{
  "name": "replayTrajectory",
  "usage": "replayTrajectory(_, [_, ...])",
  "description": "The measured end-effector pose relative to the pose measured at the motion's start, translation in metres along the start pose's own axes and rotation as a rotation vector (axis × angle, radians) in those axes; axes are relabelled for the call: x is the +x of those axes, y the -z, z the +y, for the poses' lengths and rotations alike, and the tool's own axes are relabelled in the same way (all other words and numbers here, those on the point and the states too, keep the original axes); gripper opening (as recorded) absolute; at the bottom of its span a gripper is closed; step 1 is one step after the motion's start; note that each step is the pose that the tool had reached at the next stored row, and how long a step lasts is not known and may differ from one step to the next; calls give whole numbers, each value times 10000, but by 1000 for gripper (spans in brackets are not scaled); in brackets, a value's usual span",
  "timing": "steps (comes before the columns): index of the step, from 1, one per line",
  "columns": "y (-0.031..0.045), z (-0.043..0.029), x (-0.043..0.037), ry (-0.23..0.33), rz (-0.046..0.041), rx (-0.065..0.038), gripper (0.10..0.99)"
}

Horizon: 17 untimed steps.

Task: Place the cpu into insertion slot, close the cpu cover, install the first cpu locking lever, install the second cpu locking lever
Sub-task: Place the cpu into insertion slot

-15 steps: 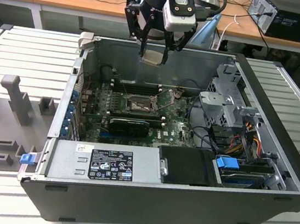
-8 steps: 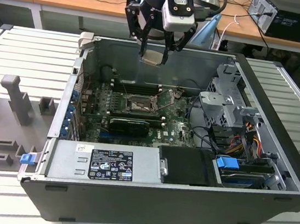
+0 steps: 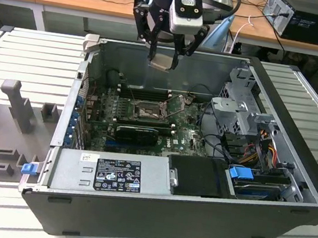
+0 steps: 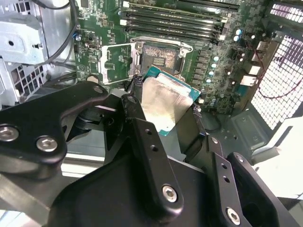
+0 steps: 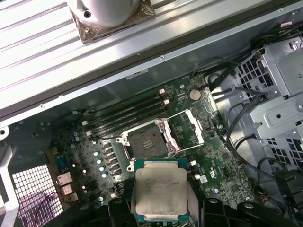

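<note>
The jaws are clenched on the cpu [image 5: 161, 196], pinching its opposite edges above the open case [image 3: 204, 219]. The slot [image 5: 147, 144] lies below, its cover [image 5: 187, 130] apparently standing open. The chip is light, stiff, slick-faced and fragile underneath: hold it by the edges only.

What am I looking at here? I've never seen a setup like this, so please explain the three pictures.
A robot arm's gripper hangs over an open computer case lying on a ribbed metal table. The exterior view looks on from off the arm. Both wrist views come from cameras riding on the arm, looking down into the case. The gripper pinches a small square processor chip by its edges. Below it, on the green circuit board, sits the empty socket, with its metal cover swung open beside it.
</note>
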State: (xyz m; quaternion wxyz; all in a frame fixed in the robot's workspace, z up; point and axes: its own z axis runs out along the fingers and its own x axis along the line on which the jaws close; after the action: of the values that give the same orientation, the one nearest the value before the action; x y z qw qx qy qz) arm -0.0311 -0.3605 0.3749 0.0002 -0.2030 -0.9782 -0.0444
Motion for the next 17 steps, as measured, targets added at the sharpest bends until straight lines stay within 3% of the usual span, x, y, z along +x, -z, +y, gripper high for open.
replayTrajectory(17, [-28,-5,-1,-253,-24,-1,529])
